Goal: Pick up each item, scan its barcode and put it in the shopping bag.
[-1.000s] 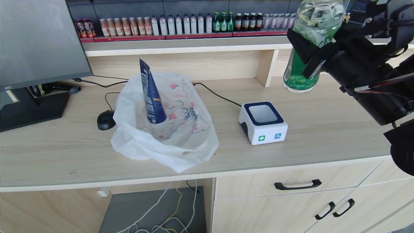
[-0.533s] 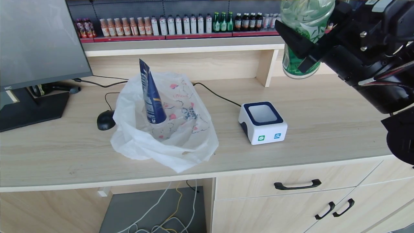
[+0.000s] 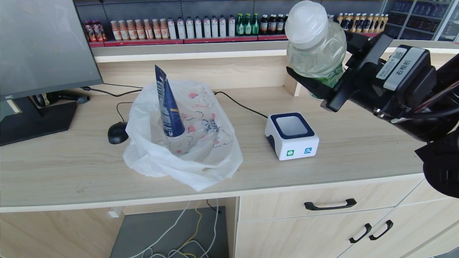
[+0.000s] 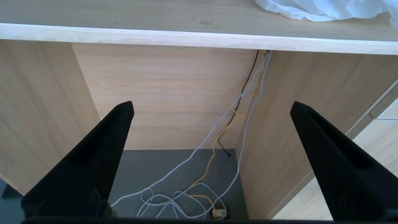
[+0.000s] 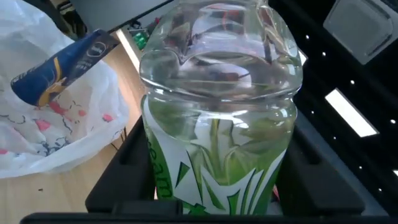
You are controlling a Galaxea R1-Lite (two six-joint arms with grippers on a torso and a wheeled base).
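Observation:
My right gripper (image 3: 324, 84) is shut on a clear bottle (image 3: 315, 46) with a white cap and a green label, held in the air above the counter, to the right of and behind the scanner, tilted with its cap toward me. In the right wrist view the bottle (image 5: 217, 130) sits between the dark fingers. The white and navy scanner (image 3: 291, 135) stands on the counter's middle. A white shopping bag (image 3: 183, 143) lies left of it with a blue tube (image 3: 167, 104) standing upright inside. My left gripper (image 4: 211, 162) is open, in front of and above the counter's edge, facing the cables.
A monitor (image 3: 43, 46) and a black mouse (image 3: 117, 132) sit at the counter's left. Cables (image 3: 236, 102) run from the bag to the scanner. A raised shelf with a wooden divider (image 3: 296, 73) stands behind. Drawers (image 3: 330, 206) are below the counter (image 3: 358, 143).
My right gripper has carried the bottle left and tipped it, so its white cap now points toward the camera. The bag, tube and scanner have stayed put.

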